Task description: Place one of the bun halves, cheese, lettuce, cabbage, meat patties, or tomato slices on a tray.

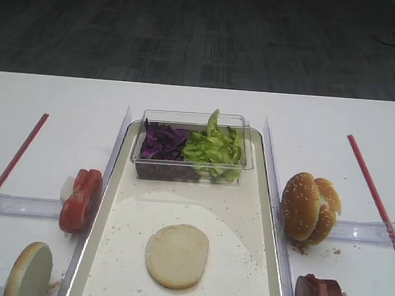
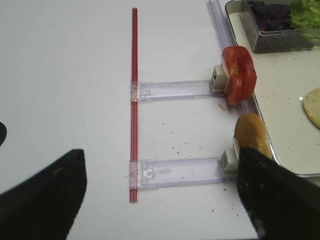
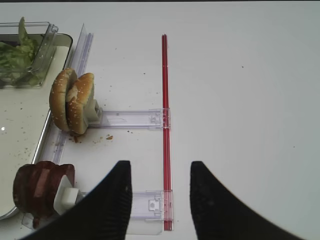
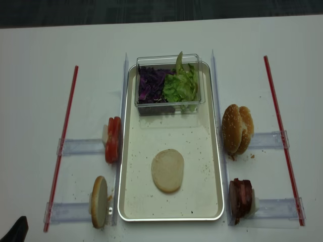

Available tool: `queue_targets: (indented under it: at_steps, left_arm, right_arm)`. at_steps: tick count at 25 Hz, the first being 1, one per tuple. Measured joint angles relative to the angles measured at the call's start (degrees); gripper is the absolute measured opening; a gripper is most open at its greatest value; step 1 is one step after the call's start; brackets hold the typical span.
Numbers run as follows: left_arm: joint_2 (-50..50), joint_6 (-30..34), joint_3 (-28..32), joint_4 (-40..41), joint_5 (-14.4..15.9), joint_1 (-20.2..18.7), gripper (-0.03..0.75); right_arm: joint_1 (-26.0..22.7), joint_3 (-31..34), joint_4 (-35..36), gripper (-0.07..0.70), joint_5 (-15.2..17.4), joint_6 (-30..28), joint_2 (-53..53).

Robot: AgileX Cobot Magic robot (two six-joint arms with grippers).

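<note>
A pale bun half (image 4: pixel 168 170) lies flat on the metal tray (image 4: pixel 212 151) while the left gripper (image 2: pixel 160 200) and right gripper (image 3: pixel 161 200) hover wide apart, holding nothing.

You have one tray (image 4: pixel 214 166) holding one flat bun half (image 4: pixel 167 170) at its centre and one clear tub (image 4: pixel 169 105) at 12 o'clock, with one heap of cabbage (image 4: pixel 150 85) and one bunch of lettuce (image 4: pixel 182 84). At 9 o'clock stand one row of tomato slices (image 4: pixel 113 139) and one more plain bun half (image 4: pixel 98 201). At 3 o'clock you have two sesame halves (image 4: pixel 237 129), one stack of meat patties (image 4: pixel 240 197), and one red strip (image 4: pixel 61 141).
</note>
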Motion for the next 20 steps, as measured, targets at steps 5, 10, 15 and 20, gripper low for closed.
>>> queue_targets:
  at_steps: [5, 10, 15, 20]
  left_arm:
    - [0.0, 0.0, 0.0, 0.0, 0.0, 0.0, 0.565]
    - [0.0, 0.0, 0.0, 0.0, 0.0, 0.0, 0.565]
    - [0.0, 0.0, 0.0, 0.0, 0.0, 0.0, 0.565]
    - [0.0, 0.0, 0.0, 0.0, 0.0, 0.0, 0.565]
  right_arm:
    - [0.0, 0.0, 0.0, 0.319, 0.0, 0.1, 0.0]
    - [0.0, 0.0, 0.0, 0.319, 0.0, 0.3, 0.0]
    - [0.0, 0.0, 0.0, 0.319, 0.0, 0.3, 0.0]
    - [0.0, 0.0, 0.0, 0.319, 0.0, 0.3, 0.0]
